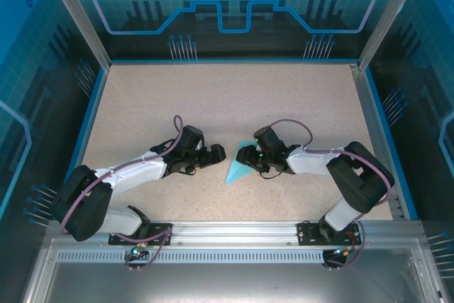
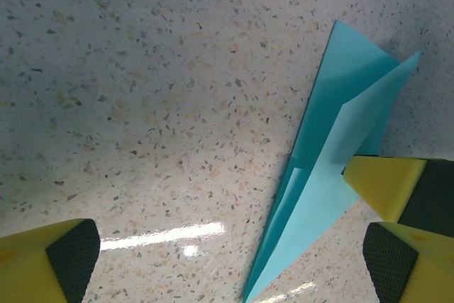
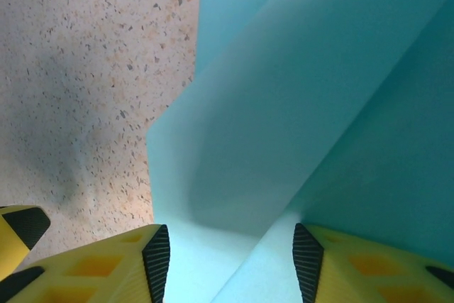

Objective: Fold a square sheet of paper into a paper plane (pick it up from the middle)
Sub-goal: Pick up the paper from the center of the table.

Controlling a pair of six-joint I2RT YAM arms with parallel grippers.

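Where right claw (image 3: 230,250) straddles it, paper plane (image 3: 298,97) lies.

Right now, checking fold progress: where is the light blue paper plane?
Top view: the light blue paper plane lies on the speckled table, right of the left gripper, its wide end between the jaws of the right gripper.

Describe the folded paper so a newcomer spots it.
On the speckled beige table, look between the left gripper and right gripper. The light blue folded paper dart lies there, narrow point toward the arm bases; nothing else on the tabletop is blue.
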